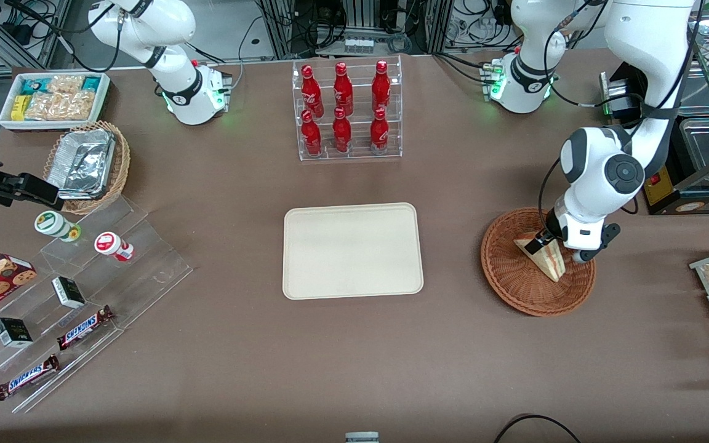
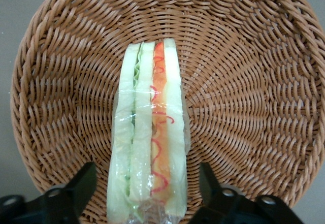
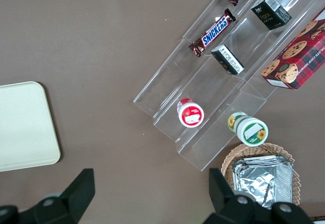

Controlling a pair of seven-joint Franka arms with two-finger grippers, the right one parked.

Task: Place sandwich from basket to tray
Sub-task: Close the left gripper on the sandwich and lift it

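Brown desk [image 1: 237, 344], busy at both ends and open through the middle; a clear rack of red bottles [image 1: 345, 111] stands farther from the front camera than the tray [image 1: 352, 251], which lies flat and bare at the desk's centre. Toward the working arm's end sits the round reddish-brown basket [image 1: 517, 289], well apart from the tray with bare desk between them. The sandwich [image 1: 545, 258] lies in the basket, a pale wedge, wrapped in clear film by the look of the wrist view, filling layers facing up. The hand [image 2: 147, 196] is down over the sandwich's broad end, fingers [image 2: 78, 188] spread and standing either side of the wedge, apart from the bread with a visible gap on each side: released, nothing gripped. Judged step: the grasp is lined up but not yet closed. Next move calls for closing squarely on the two bread faces, gently, since the wedge looks soft and the film may slip; then a lift high enough to clear the basket's low woven rim before travelling sideways to the tray. The route between basket and tray appears unobstructed; the bottle rack stands off the straight line. The tray's raised rim is low, and its bare surface leaves generous room for setting the wedge down away from any edge.
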